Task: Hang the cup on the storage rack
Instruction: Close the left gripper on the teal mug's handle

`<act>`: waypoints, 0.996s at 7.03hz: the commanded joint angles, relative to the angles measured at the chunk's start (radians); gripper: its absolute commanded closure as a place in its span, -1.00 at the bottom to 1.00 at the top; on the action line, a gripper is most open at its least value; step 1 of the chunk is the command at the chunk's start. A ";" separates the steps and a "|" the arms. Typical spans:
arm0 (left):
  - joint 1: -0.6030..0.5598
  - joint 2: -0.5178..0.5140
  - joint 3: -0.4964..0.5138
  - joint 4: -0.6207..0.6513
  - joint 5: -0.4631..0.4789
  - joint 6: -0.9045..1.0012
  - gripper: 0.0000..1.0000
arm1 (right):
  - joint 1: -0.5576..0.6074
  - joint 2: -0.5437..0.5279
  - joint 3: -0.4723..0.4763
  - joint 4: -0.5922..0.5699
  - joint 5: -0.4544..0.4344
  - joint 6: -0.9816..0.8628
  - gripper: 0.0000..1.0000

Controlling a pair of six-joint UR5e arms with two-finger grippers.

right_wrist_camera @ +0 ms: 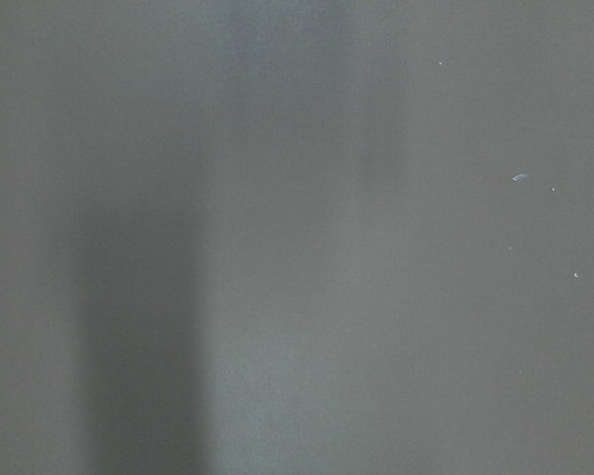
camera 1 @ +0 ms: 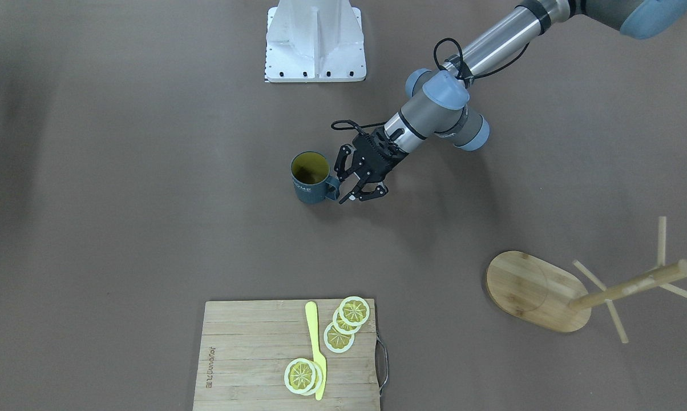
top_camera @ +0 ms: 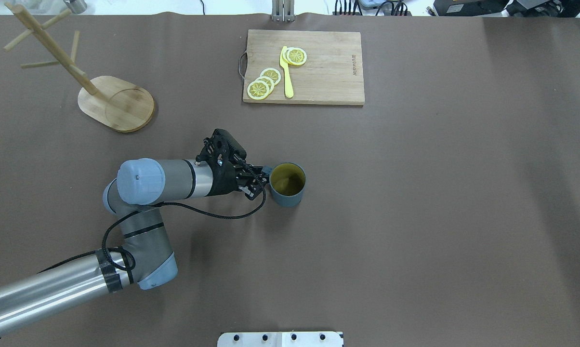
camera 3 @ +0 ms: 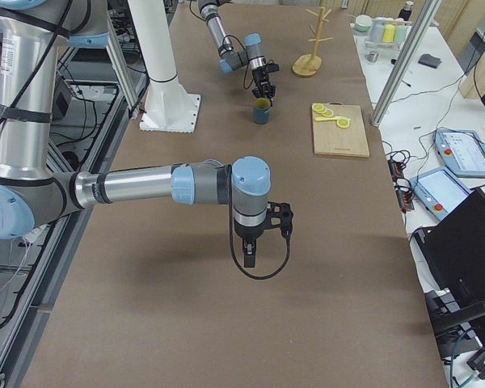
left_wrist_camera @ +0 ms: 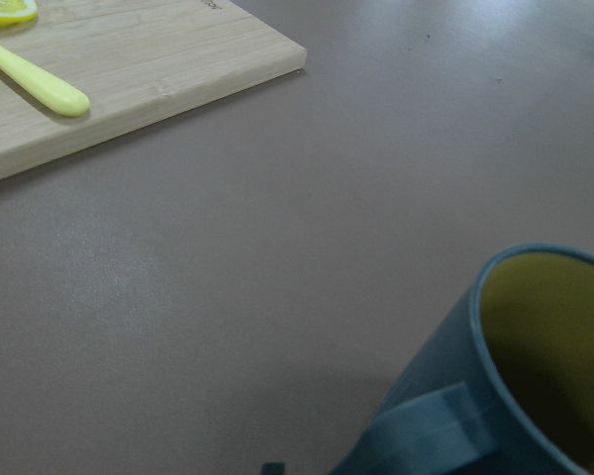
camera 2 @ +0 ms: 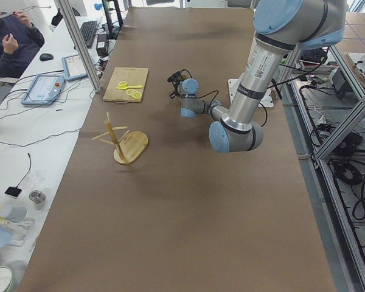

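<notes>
Bamboo mug tree with flat oval base, round post and thin dowel pegs (top_camera: 119,103): stands at far left of the overhead view, near the table's far edge. Pegs all bare, nothing hung.

Left arm's black two-finger gripper (top_camera: 255,183): reaches in low over the brown table, wrist slanted down, and points at the mug. Front-facing view shows the fingers (camera 1: 378,194) spread apart, not clamped on anything. Handle sits just beside the nearer fingertip. Whether the handle lies between the fingers or only next to them, I cannot tell.

Dusty blue-grey mug with loop handle and yellow-olive inside (top_camera: 287,183): upright on the table near its middle, well apart from the mug tree. Handle turned toward the gripper. Left wrist view shows rim and handle close at lower right.

Rectangular slatted wooden cutting board (top_camera: 319,72): beyond the mug, with lemon slices (top_camera: 266,82) and a yellow knife (top_camera: 286,72) on it. Not part of the job.

Right arm's gripper (camera 3: 250,257): seen only in the right side view, low over bare table well away from the mug; spread or closed, cannot tell.

Progress, as judged: early. Approach to the handle looks done. Left to do: grasp, lift, carry across to the mug tree, thread handle onto a peg.
</notes>
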State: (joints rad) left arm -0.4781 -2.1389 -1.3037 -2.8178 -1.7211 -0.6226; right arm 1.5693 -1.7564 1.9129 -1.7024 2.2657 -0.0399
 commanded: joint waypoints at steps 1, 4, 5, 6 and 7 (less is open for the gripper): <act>0.004 0.002 0.000 -0.023 -0.001 -0.002 0.42 | 0.000 0.000 0.000 0.001 0.000 0.000 -1.00; 0.004 0.007 0.000 -0.025 -0.002 -0.003 0.79 | 0.000 0.000 0.000 0.001 0.000 -0.002 -1.00; 0.001 0.005 -0.005 -0.026 -0.002 -0.003 0.84 | -0.002 0.000 0.000 0.001 0.000 -0.002 -1.00; -0.005 0.005 -0.008 -0.043 0.000 -0.005 0.92 | 0.000 0.000 0.000 0.001 -0.002 -0.002 -1.00; -0.011 0.005 -0.009 -0.066 -0.001 -0.096 1.00 | 0.000 -0.002 0.000 0.001 -0.002 -0.002 -1.00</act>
State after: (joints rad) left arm -0.4826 -2.1336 -1.3105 -2.8617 -1.7220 -0.6520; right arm 1.5688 -1.7567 1.9129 -1.7012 2.2647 -0.0414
